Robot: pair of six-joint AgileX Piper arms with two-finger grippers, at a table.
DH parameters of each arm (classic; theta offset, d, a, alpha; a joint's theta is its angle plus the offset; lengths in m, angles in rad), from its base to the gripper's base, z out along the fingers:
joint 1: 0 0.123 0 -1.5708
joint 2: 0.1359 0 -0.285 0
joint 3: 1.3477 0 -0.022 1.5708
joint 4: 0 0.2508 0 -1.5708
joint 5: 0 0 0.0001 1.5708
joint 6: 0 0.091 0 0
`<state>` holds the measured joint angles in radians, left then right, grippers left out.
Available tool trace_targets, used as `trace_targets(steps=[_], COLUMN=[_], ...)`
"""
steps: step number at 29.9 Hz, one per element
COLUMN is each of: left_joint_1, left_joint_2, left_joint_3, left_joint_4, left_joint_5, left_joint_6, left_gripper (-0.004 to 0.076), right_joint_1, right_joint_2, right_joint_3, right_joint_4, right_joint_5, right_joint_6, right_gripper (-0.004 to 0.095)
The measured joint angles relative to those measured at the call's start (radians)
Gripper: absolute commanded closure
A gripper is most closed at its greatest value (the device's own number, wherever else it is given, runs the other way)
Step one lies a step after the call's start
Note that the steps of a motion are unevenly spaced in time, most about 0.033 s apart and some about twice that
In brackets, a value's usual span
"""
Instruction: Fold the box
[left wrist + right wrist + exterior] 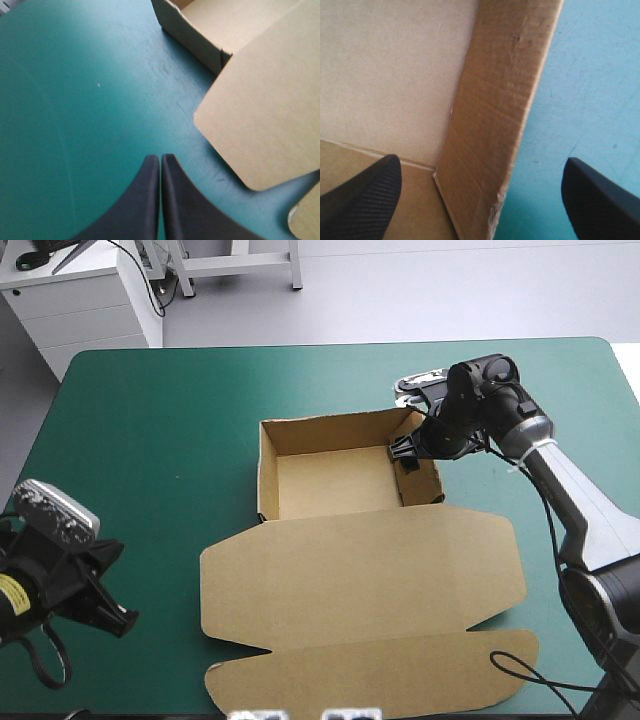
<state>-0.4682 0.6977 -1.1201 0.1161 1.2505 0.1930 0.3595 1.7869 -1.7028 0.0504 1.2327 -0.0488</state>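
Observation:
The brown box (335, 485) stands at mid-table as an open tray with its walls raised. Its lid (360, 580) lies flat toward the table's front edge. My right gripper (410, 455) is open and straddles the tray's right wall (495, 115), one finger inside over the floor (390, 70) and the other outside over the teal-green cover. My left gripper (125, 620) is shut and holds nothing. It is raised over the table's front left, apart from the box. Ahead of the left gripper (160, 157) and off to one side are a rounded lid corner (265, 105) and the tray's left wall (192, 35).
The lid's outer flap (380, 675) reaches almost to the table's front edge. The teal-green cover (150, 440) stretches wide to the left of the box and beyond it. A white cabinet (85, 305) stands past the far left corner.

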Motion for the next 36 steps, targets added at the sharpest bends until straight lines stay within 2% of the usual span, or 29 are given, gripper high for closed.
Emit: trace_targets(steps=[5,9,14,20,27,31,36], left_joint_1=[0.000,0.000,0.000,0.000,0.000,0.000,0.000], left_joint_2=[-0.098,-0.140,-0.150,-0.150,-0.150,-0.150,-0.150], left_joint_3=[0.189,0.310,0.394,0.399,0.399,0.399,0.399], left_joint_4=[0.003,0.003,0.003,0.003,0.003,0.006,0.008], left_joint_5=[0.000,0.000,0.000,0.000,0.000,0.000,0.000], left_joint_6=[-0.051,-0.067,-0.088,-0.092,-0.092,-0.092,-0.092], left_gripper=[0.0731,0.0731,0.0731,0.0731,0.0731,0.0731,0.0731], right_joint_1=[0.000,0.000,0.000,0.000,-0.042,-0.142,-0.326], right_joint_2=[0.057,0.103,0.154,0.177,0.171,0.165,0.163], right_joint_3=[0.000,0.000,0.000,0.000,-0.025,-0.059,-0.102], right_joint_4=[0.000,0.000,0.000,-0.050,-0.074,-0.091,-0.106], right_joint_5=[-0.051,-0.102,-0.138,-0.157,-0.172,-0.164,-0.178], right_joint_6=[-0.003,-0.003,-0.003,0.001,0.013,0.004,-0.005], right_gripper=[0.0193,0.0335,0.0601,0.0931,0.0927,0.0927,0.0927])
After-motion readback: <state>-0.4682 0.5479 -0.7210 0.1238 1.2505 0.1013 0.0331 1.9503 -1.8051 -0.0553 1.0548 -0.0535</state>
